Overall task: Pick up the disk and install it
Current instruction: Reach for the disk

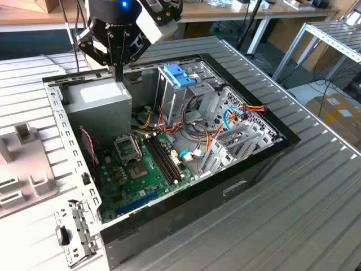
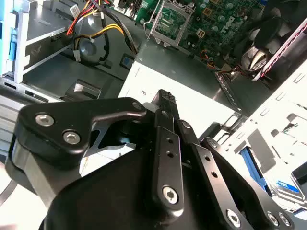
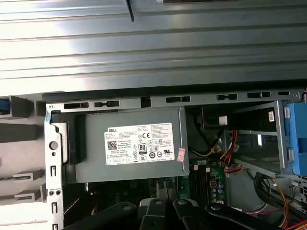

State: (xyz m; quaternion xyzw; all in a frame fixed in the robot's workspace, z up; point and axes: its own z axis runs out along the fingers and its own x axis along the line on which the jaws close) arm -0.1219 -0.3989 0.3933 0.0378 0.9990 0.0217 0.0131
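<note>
One gripper (image 1: 118, 77) was seen hanging just above the power-supply box (image 1: 101, 99) in the corner of the open computer case (image 1: 248, 169). Its jaws were closed together with nothing between them. The disk (image 2: 284, 185) was judged to be the blue-banded, labelled piece glimpsed in the second wrist view. It lay outside the case wall, well apart from the jaws. For a sound pick, the jaws would need to be opened before any descent, centred across the disk's long edges, and kept square so the disk would not be tilted when lifted.
</note>
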